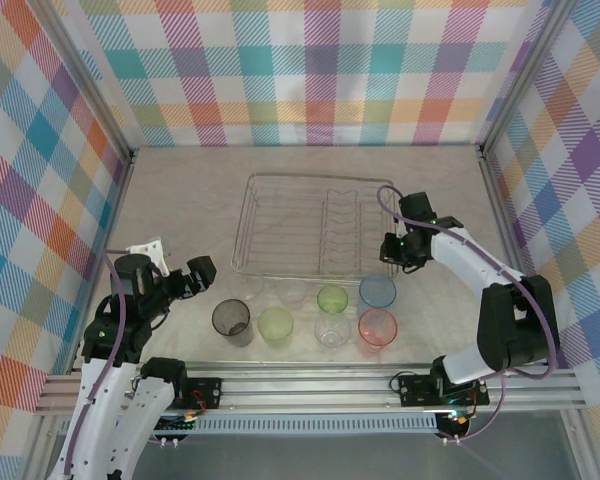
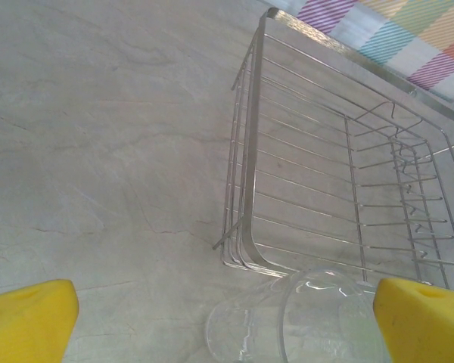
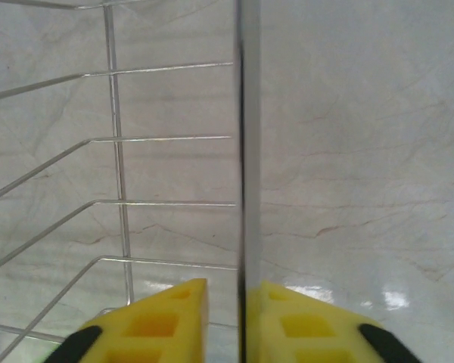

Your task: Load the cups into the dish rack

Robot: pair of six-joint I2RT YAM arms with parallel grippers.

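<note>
The dish rack, a silvery wire basket, sits mid-table with no cup in it. In front of it stand the cups: smoky grey, yellow-green, green, clear, blue and pink-red. My left gripper is wide open, high over the table left of the rack's near corner. In its wrist view a clear cup stands by the rack's corner, between the yellow fingers. My right gripper straddles the rack's right rim, jaws slightly apart, a gap at the left finger.
Metal frame posts and checked cloth walls close in the table on three sides. A small white block is fixed to the left arm. The plate-slot dividers take up the rack's right half. Bare table lies behind the rack.
</note>
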